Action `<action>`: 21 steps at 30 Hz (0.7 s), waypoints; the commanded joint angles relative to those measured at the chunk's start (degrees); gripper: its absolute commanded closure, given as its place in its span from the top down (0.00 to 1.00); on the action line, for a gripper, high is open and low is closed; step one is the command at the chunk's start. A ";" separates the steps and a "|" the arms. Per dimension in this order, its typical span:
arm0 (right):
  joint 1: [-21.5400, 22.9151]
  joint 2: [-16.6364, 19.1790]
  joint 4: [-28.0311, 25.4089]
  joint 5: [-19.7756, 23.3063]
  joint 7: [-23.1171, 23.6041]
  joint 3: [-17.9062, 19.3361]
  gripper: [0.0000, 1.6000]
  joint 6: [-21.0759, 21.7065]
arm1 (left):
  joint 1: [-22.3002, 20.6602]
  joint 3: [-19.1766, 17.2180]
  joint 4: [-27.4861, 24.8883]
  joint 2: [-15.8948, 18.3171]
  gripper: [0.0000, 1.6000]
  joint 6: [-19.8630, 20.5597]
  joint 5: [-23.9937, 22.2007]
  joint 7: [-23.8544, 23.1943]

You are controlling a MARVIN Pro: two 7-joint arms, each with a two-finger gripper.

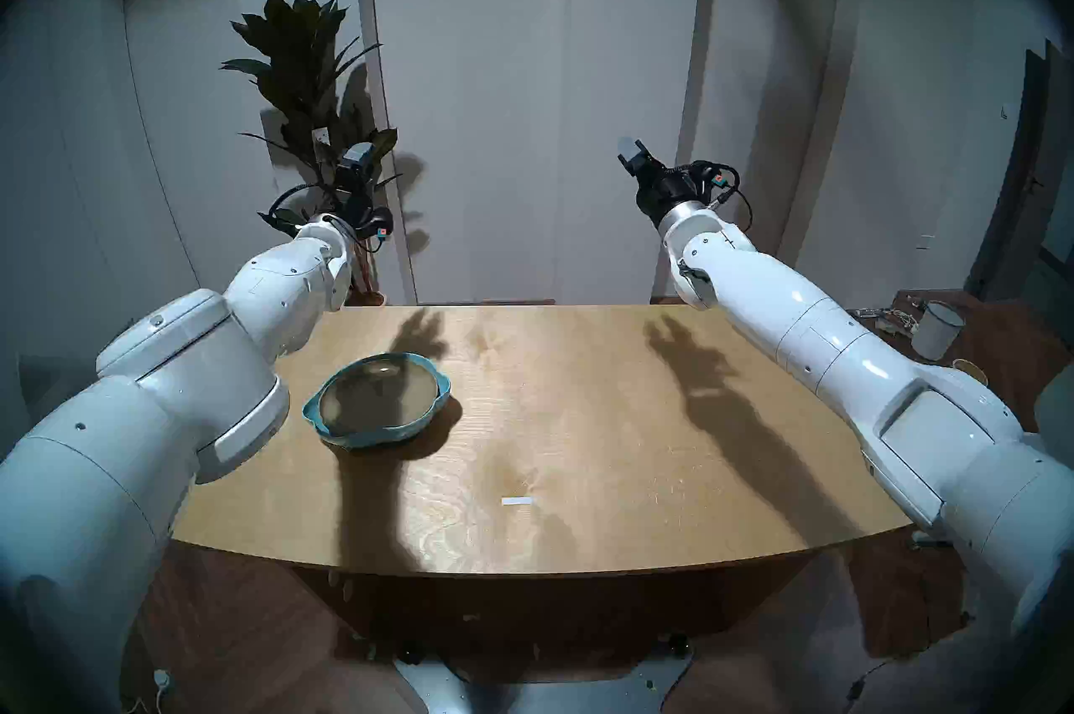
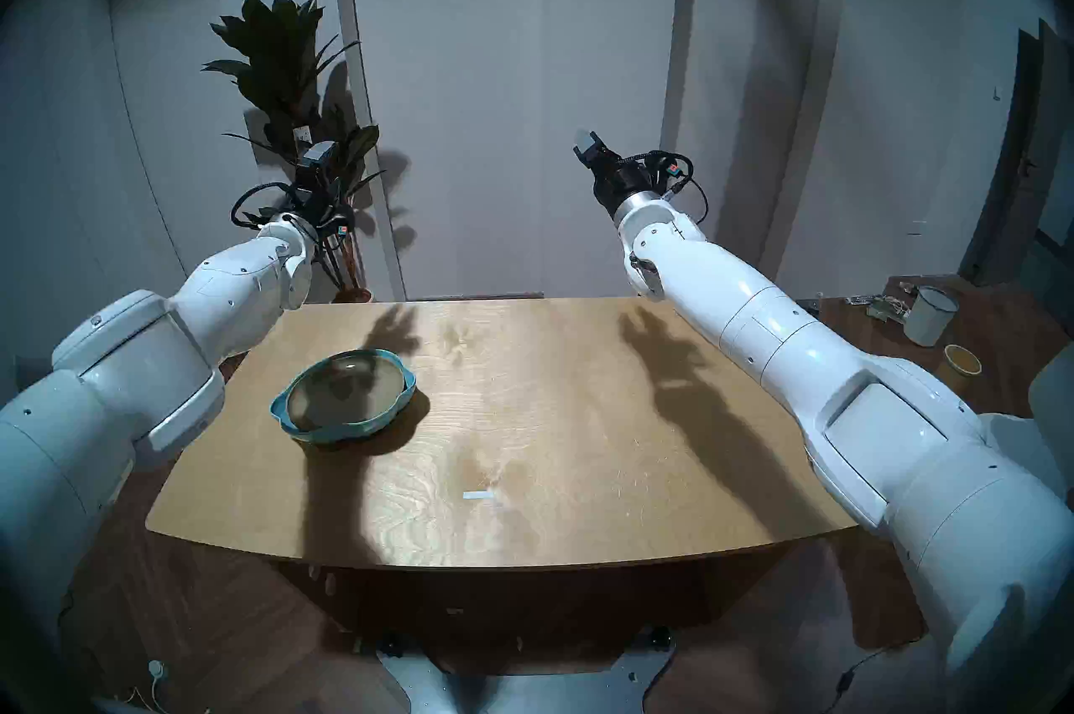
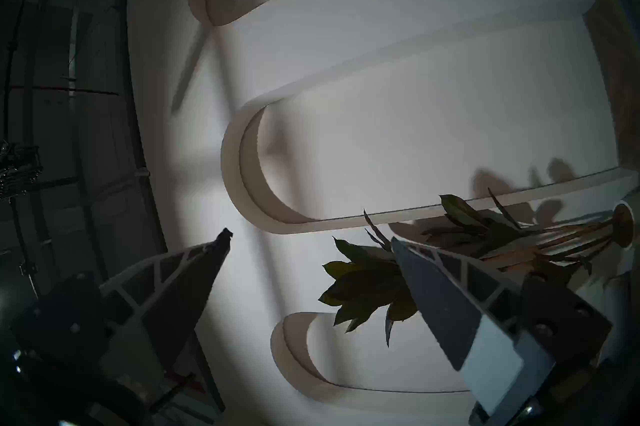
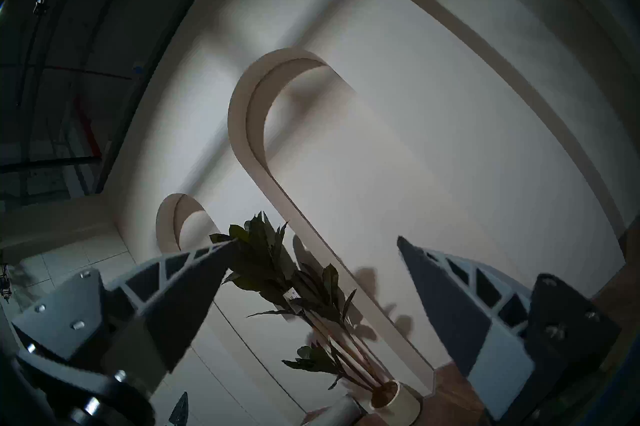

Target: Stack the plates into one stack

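Both arms are up off the wooden table [image 1: 581, 434], raised toward the white arched wall [image 1: 465, 85], and neither one is near the dishes. Down on the table's left half sits the stack: a sky-blue lobed plate [image 1: 317, 413] at the bottom, its wavy rim peeking out all around, and a round olive-beige plate [image 1: 378, 399] nested inside it. Whether an amber glass plate lies between or on top of them I cannot tell from up here (the glossy sheen across the middle gives nothing away).

Over to the left gripper [image 3: 311, 238]: its wrist view shows the two fingers spread wide, nothing between them but wall and the leaves of the potted plant [image 1: 308, 56]. Empty-handed, then. In the head view it hangs in front of that plant, above the table's far-left corner.

The right gripper [image 4: 313, 239] tells the same story, jaws standing wide apart with only the arches and the plant framed in the gap, gripping nothing. From the head camera it points up and away over the far-right edge of the table, well apart from the stack.

A small white strip [image 1: 516, 501] lies alone on the table nearer the front edge, and both arms throw long shadows across the wood. Off to the right, on the floor, stands a white bucket [image 1: 937, 329].
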 commanded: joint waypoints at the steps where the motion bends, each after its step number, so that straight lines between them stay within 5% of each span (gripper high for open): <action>1: 0.83 -0.02 -1.04 0.16 0.28 0.77 1.00 -0.61 | -1.64 0.35 -0.05 1.28 1.00 -0.62 0.50 0.66; 21: 0.56 0.03 -1.40 0.10 0.18 0.97 1.00 -0.95 | -1.67 0.33 -0.18 1.45 1.00 -0.74 1.47 0.62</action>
